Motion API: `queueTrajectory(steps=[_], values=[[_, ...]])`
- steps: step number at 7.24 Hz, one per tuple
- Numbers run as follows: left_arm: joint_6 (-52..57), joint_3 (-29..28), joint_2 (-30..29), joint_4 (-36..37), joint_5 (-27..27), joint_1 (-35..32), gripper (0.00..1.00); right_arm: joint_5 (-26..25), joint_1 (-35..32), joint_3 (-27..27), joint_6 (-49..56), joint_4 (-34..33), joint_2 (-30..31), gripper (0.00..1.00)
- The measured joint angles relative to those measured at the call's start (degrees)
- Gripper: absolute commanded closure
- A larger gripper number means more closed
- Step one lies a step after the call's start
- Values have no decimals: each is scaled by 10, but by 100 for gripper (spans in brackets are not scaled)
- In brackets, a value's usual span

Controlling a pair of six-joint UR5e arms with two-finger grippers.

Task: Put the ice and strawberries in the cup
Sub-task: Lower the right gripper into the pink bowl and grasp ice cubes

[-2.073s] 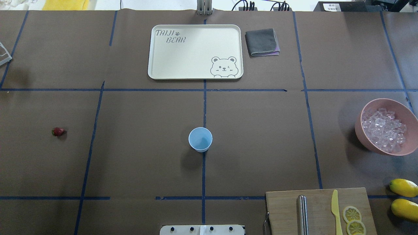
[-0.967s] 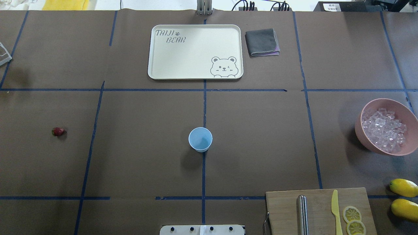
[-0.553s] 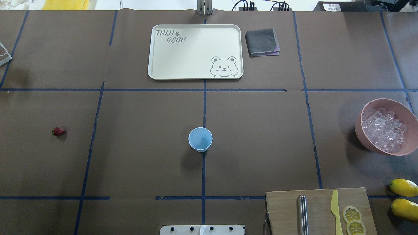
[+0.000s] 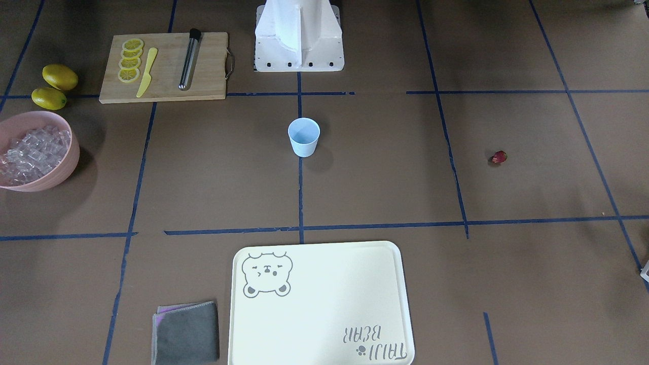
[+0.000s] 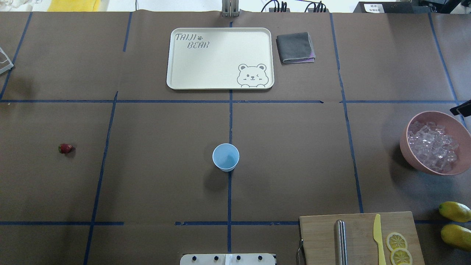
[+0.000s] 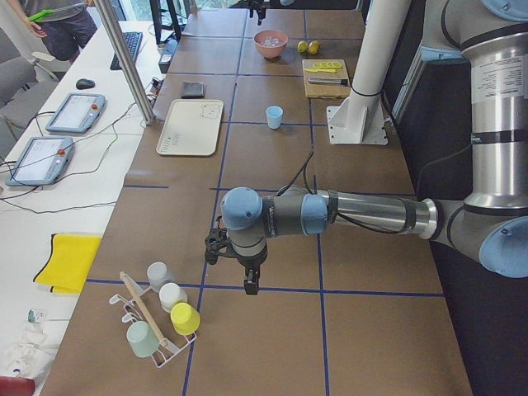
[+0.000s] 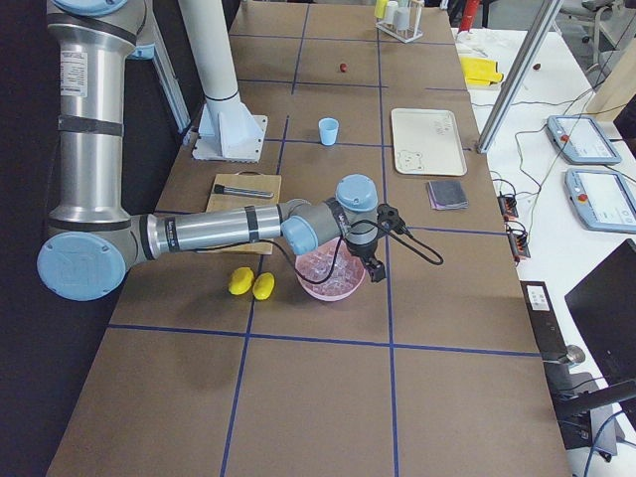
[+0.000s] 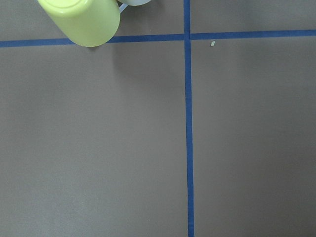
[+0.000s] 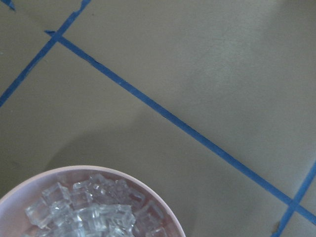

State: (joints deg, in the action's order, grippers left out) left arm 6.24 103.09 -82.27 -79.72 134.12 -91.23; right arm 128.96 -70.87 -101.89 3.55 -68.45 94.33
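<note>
The light-blue cup [image 5: 226, 157] stands upright and empty at the table's middle; it also shows in the front-facing view [image 4: 304, 137]. The dark red strawberry [image 5: 65, 148] lies alone far to the left. The ice [image 5: 434, 143] fills a pink bowl [image 5: 408, 149] at the right edge. My right gripper [image 5: 463, 109] shows only as a dark tip beside the bowl's far rim; in the exterior right view [image 7: 376, 266] it hangs over that rim. Its wrist view shows ice [image 9: 94, 212] below, no fingers. My left gripper [image 6: 231, 268] hovers far left by a cup rack. I cannot tell either grip.
A cream tray [image 5: 176, 73] and a folded grey cloth [image 5: 295, 48] lie at the back. A cutting board [image 5: 320, 235] with a knife, a metal rod and lemon slices sits front right, two lemons [image 5: 454, 211] beside it. A rack of cups [image 6: 169, 318] stands near my left gripper.
A dark tip of my right gripper has come into the overhead view at the right edge, by the bowl's far rim. The cup, strawberry and bowl have not moved.
</note>
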Motion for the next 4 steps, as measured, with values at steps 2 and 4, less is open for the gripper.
queueTrajectory(steps=[2,4], values=[[0,0,0,0,0,1,0,-5,46,-5,2,10,3,2],[0,0,0,0,0,2,0,-7,78,-10,2,11,10,4]])
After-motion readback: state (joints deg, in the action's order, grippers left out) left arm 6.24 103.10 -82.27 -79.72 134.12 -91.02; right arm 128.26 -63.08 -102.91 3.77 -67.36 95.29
